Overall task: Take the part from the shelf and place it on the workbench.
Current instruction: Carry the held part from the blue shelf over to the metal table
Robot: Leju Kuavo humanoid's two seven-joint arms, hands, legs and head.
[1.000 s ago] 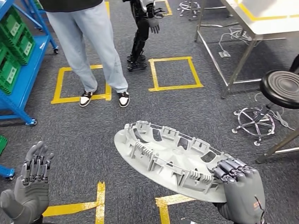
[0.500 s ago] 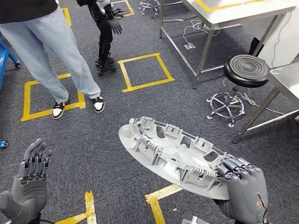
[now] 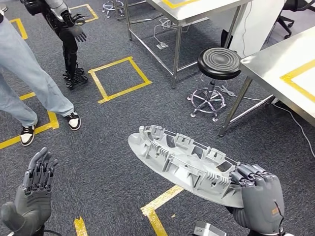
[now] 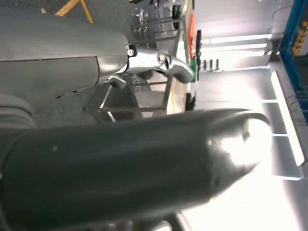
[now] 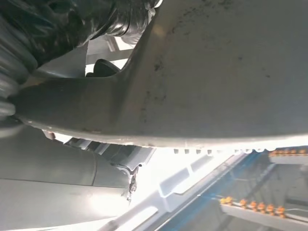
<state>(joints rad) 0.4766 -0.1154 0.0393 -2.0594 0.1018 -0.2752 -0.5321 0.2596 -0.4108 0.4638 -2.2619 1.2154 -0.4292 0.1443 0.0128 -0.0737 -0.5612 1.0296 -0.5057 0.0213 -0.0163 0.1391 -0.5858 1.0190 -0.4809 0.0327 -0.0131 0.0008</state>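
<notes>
The part (image 3: 185,164) is a long grey oval plastic shell with ribs and clips on its upper side. My right hand (image 3: 258,199) grips its near right end and carries it level above the carpet. The right wrist view looks along the part's smooth underside (image 5: 218,72). My left hand (image 3: 35,194) is raised at the lower left with its fingers apart and nothing in it; its dark fingers (image 4: 127,168) show close up in the left wrist view. A steel workbench (image 3: 274,69) with yellow tape stands at the right.
A person (image 3: 26,73) in light trousers stands at the upper left beside another dark robot (image 3: 69,34). A black round stool (image 3: 218,64) stands by the workbench leg. A second steel table (image 3: 182,10) is at the top. Yellow tape squares mark the grey carpet.
The whole view has swung to the right: the person and the blue shelf have slid off left, and the workbench has come in at the right. The part stays in my right hand.
</notes>
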